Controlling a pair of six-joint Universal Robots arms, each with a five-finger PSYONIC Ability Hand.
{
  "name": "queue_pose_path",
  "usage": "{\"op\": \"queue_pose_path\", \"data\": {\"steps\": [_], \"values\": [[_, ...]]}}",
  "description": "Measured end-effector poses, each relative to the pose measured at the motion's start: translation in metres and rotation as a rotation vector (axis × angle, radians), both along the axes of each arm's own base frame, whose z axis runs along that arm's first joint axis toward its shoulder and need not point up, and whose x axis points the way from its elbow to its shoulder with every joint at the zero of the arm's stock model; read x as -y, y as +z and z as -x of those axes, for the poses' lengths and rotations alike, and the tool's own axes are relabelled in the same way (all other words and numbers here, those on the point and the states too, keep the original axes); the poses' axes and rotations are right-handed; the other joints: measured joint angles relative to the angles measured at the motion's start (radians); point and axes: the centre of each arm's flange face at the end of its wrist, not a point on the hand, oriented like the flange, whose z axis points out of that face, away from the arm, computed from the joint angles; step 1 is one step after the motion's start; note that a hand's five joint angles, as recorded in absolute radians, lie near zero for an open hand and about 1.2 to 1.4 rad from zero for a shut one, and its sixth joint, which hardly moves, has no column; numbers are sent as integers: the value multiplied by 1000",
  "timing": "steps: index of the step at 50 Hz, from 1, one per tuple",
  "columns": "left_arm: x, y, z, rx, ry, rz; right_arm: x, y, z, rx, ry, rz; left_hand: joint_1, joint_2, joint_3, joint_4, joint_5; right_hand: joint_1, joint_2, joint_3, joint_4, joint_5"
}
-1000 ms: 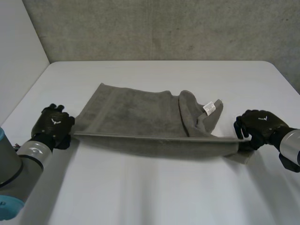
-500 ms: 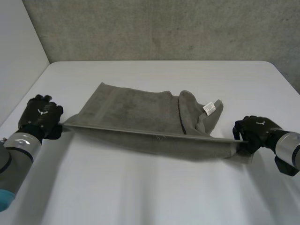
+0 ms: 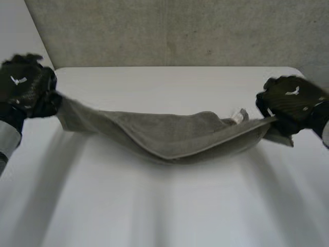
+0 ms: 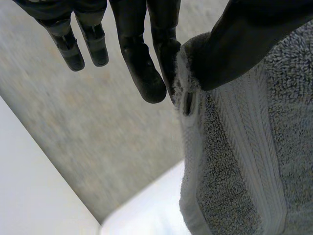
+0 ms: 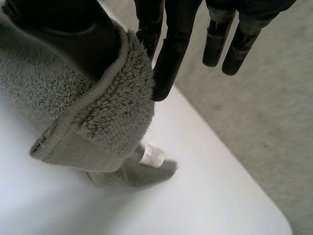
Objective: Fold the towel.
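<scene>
The grey towel (image 3: pixel 175 135) hangs stretched between the two arms above the white table (image 3: pixel 164 211), sagging in the middle. Its far part still seems to rest on the table, though the head view is too blurred there to be sure. The left robot hand (image 3: pixel 24 86) pinches one end corner between its thumb and a finger, with its other fingers straight and off the cloth. The right robot hand (image 3: pixel 290 100) pinches the opposite corner the same way, thumb pressed into the pile against a finger. A small white label (image 5: pixel 151 154) sits on the towel near the right robot hand's pinched corner.
</scene>
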Motion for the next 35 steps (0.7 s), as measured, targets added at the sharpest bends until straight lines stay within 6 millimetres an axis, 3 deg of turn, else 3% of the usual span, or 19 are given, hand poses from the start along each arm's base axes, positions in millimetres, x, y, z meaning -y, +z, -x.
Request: {"op": "queue_pose_path", "data": {"steps": [14, 22, 29, 35], "values": [[16, -33, -4, 28, 2, -108, 11, -47, 6, -279, -27, -26, 0, 0, 0, 0, 0, 0, 0, 0, 0, 0], [20, -55, -4, 82, 1, -171, 12, -79, 8, -242, -59, -164, 0, 0, 0, 0, 0, -567, -560, 0, 0, -585], [23, -60, -10, 104, 19, -182, 15, -91, 10, -171, -97, -214, 0, 0, 0, 0, 0, -541, -546, 0, 0, -542], [24, -61, -15, 103, 37, -187, 16, -96, 14, -144, -114, -231, 0, 0, 0, 0, 0, -401, -397, 0, 0, -408]]}}
